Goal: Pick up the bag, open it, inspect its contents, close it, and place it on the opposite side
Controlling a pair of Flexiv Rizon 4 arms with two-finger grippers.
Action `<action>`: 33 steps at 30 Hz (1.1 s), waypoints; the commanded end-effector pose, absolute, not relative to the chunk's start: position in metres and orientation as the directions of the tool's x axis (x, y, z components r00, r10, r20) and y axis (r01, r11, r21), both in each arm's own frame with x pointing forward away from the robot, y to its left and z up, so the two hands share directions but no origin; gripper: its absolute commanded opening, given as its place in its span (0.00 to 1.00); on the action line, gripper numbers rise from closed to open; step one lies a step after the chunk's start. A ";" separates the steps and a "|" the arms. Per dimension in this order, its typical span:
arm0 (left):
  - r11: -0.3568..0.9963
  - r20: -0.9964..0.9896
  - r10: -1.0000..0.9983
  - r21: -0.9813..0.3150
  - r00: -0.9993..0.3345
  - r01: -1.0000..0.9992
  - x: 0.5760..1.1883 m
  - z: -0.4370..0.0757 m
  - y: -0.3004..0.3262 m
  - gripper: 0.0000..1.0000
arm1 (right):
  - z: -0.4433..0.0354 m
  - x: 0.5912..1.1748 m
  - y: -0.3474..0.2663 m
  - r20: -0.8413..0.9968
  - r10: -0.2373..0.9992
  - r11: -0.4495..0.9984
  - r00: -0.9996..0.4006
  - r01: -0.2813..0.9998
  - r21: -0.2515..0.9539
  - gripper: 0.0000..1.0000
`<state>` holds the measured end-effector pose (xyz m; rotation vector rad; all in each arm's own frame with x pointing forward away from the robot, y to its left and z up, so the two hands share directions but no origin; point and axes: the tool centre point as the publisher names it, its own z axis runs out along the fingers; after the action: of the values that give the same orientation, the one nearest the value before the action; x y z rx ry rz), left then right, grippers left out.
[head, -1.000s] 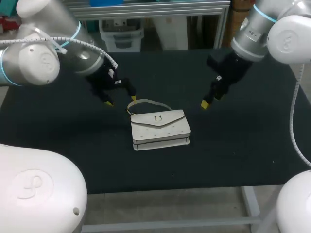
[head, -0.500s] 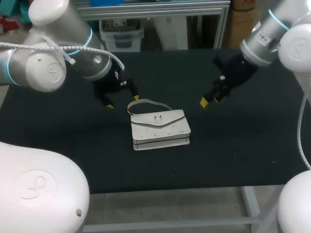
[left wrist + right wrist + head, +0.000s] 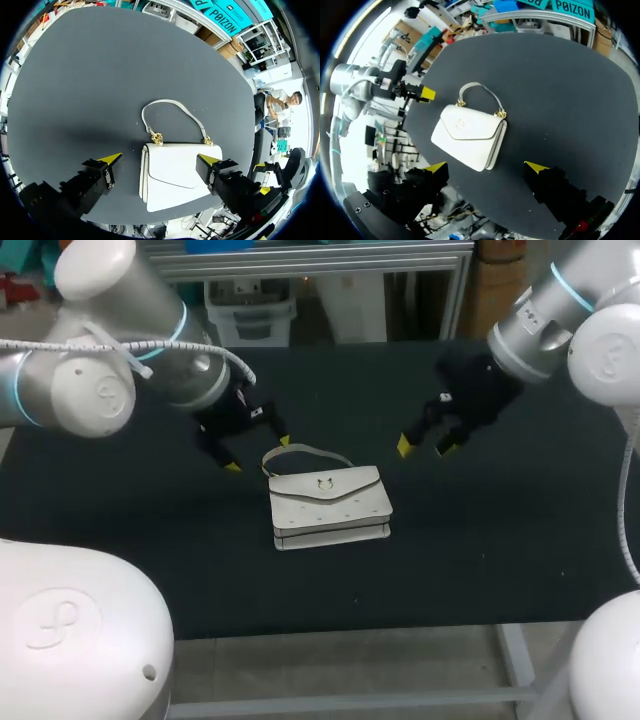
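A white flap handbag (image 3: 330, 502) lies flat on the black table (image 3: 520, 540), its thin handle (image 3: 305, 452) arched toward the far side. My left gripper (image 3: 258, 454) hovers open just left of the handle. In the left wrist view the bag (image 3: 175, 175) and its handle (image 3: 170, 112) lie below and ahead of the open gripper (image 3: 160, 160). My right gripper (image 3: 425, 447) hangs open to the right of the bag, not touching it. From the right wrist the bag (image 3: 470, 132) shows ahead of the spread gripper (image 3: 486, 166), with the left arm's yellow fingertip (image 3: 427, 93) beyond it.
The dark tabletop stretches wide on both sides of the bag, with its front edge (image 3: 350, 630) near the robot's base. Nothing else lies on it.
The left gripper has shifted a little right, closer to the handle. The right gripper has turned and moved left toward the bag, so both its tips now show. The bag has not moved.
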<state>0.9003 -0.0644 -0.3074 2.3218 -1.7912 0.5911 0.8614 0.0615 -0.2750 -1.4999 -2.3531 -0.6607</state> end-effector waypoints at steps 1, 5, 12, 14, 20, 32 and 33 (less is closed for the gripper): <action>-0.280 0.463 -0.863 -0.107 0.202 -0.954 0.886 -0.317 -0.056 1.00 | -0.279 0.844 0.066 0.443 0.828 0.265 -0.345 0.936 0.234 1.00; -0.288 0.501 -0.837 -0.059 0.221 -0.956 0.879 -0.321 -0.058 1.00 | -0.292 0.840 0.069 0.490 0.829 0.202 -0.269 0.961 0.187 1.00; -0.264 0.571 -0.793 -0.005 0.214 -0.965 0.874 -0.323 -0.060 1.00 | -0.305 0.837 0.069 0.537 0.824 0.121 -0.181 0.982 0.145 1.00; -0.259 0.581 -0.786 -0.001 0.211 -0.966 0.874 -0.324 -0.062 1.00 | -0.307 0.837 0.070 0.537 0.827 0.093 -0.163 0.983 0.156 1.00; -0.215 0.619 -0.765 0.016 0.179 -0.976 0.874 -0.329 -0.067 1.00 | -0.311 0.842 0.075 0.581 0.803 0.036 -0.133 0.984 0.176 1.00; -0.138 0.694 -0.703 0.087 0.159 -0.987 0.876 -0.341 -0.070 1.00 | -0.326 0.857 0.086 0.677 0.731 -0.012 -0.085 0.990 0.138 1.00; -0.126 0.703 -0.692 0.103 0.161 -0.987 0.877 -0.342 -0.071 1.00 | -0.326 0.857 0.086 0.677 0.731 -0.012 -0.085 0.990 0.138 1.00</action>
<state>0.8679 -0.0713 -0.3331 1.9425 -1.6151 0.6749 0.8516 0.0872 -0.3206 -1.8117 -1.8702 -0.8455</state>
